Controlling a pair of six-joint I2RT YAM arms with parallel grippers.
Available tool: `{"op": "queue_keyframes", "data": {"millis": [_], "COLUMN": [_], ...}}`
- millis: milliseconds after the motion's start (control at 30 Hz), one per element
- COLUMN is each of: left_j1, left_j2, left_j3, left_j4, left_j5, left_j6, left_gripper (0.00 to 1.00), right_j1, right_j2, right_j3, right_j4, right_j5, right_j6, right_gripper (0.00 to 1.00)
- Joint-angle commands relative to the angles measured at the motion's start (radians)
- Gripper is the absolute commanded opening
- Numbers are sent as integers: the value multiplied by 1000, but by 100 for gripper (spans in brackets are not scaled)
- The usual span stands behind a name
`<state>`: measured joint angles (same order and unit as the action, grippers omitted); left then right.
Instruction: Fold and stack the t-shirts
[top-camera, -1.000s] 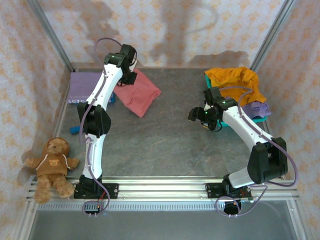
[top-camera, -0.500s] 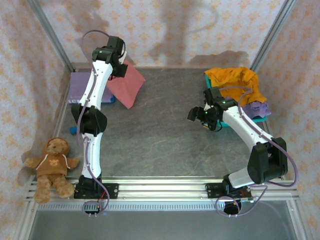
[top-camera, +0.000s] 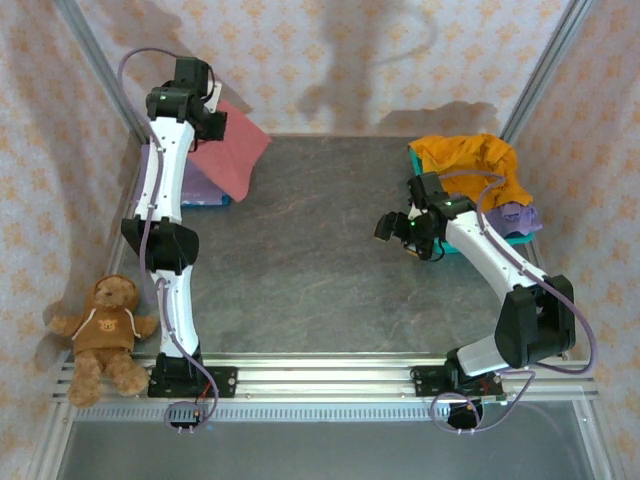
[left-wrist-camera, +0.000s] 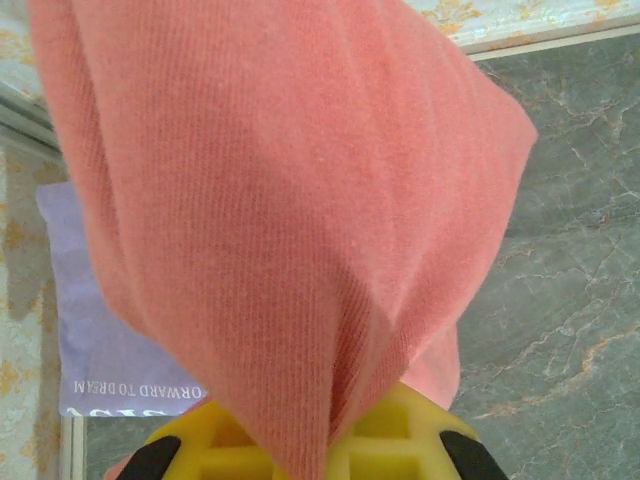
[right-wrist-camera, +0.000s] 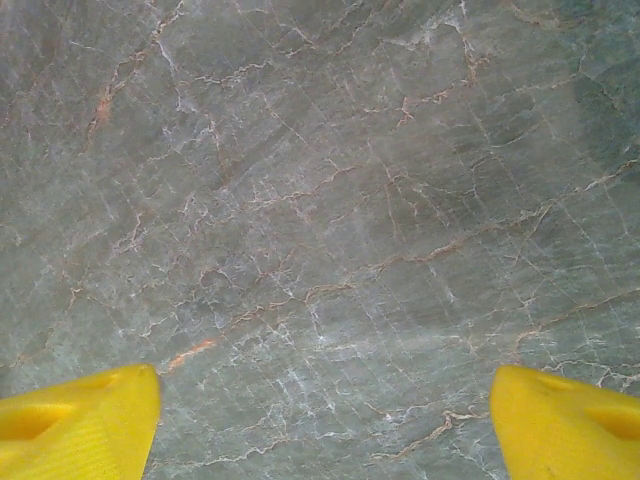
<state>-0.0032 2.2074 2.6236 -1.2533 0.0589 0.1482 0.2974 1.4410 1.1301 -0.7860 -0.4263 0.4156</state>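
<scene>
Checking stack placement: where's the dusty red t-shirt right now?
Top view, far left: the dusty red cloth t-shirt hangs from the shut left gripper, over the folded lavender purple t-shirt.

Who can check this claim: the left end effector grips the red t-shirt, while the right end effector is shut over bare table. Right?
Not quite. The right end effector is open, fingers wide apart over the table, as the right wrist view shows. The left end effector does grip the red t-shirt.
</scene>
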Motion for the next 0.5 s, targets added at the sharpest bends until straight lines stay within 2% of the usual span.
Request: {"op": "queue_keyframes", "data": {"millis": [0, 467], "left_j1": [30, 107], "left_j2": [-72, -33], "left_j3": [33, 5], "left_j4": [12, 17], "left_j5": [45, 77], "left_j6": [-12, 10], "left_gripper": [0, 0], "right_j1": [-6, -6], "right_j2": [7, 1], "right_j3": [43, 72], "right_j4": [-19, -54], "right_j5": [5, 24], "right_j6": [2, -1], "right_gripper": [86, 87]}}
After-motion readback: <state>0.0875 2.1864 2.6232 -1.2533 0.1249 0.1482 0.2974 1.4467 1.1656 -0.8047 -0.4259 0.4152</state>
